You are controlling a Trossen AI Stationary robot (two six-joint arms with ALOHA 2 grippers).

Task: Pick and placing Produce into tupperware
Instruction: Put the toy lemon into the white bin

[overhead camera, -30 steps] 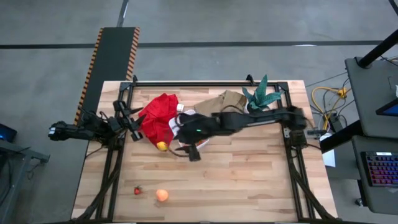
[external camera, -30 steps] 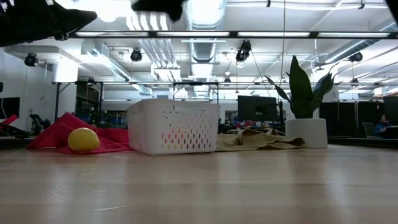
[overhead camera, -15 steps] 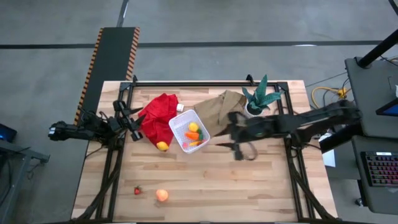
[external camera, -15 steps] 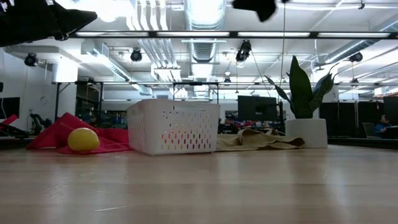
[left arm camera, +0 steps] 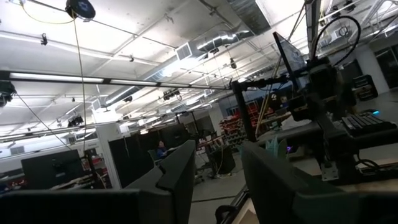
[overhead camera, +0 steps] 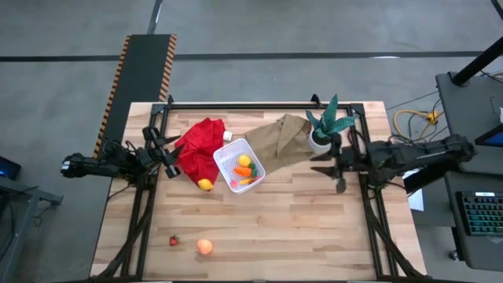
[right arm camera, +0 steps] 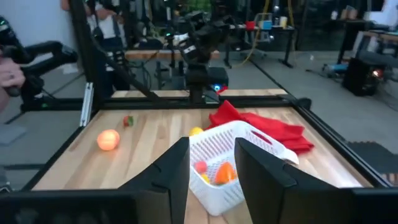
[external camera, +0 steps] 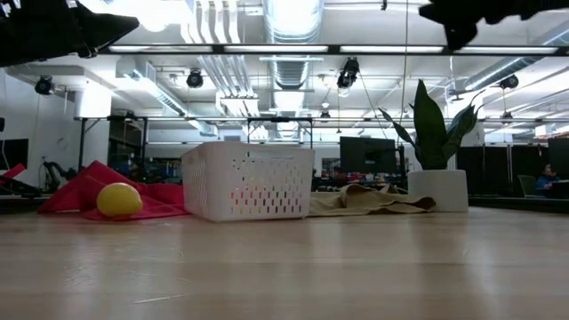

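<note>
The white tupperware (overhead camera: 238, 167) stands mid-table with an orange carrot (overhead camera: 243, 171) and a yellow lemon (overhead camera: 244, 160) inside. Another lemon (overhead camera: 204, 185) rests on the table against the red cloth. A peach-orange ball (overhead camera: 204, 247) and a red berry (overhead camera: 174, 241) lie near the table's near-left corner. My right gripper (overhead camera: 330, 171) hovers open by the table's right side, near the potted plant, well right of the tupperware (right arm camera: 261, 140). My left gripper (overhead camera: 167, 153) waits open at the table's left edge, raised and facing the room (left arm camera: 217, 180).
A red cloth (overhead camera: 200, 145) lies left of the tupperware and a brown cloth to its right. A potted plant (overhead camera: 326, 126) stands close to my right gripper. Bare wood stretches across the table's near half.
My right arm has drawn back from above the tupperware toward the table's right edge, staying high above the table. The tupperware with the produce inside has come into view from under it. My left arm has kept still.
</note>
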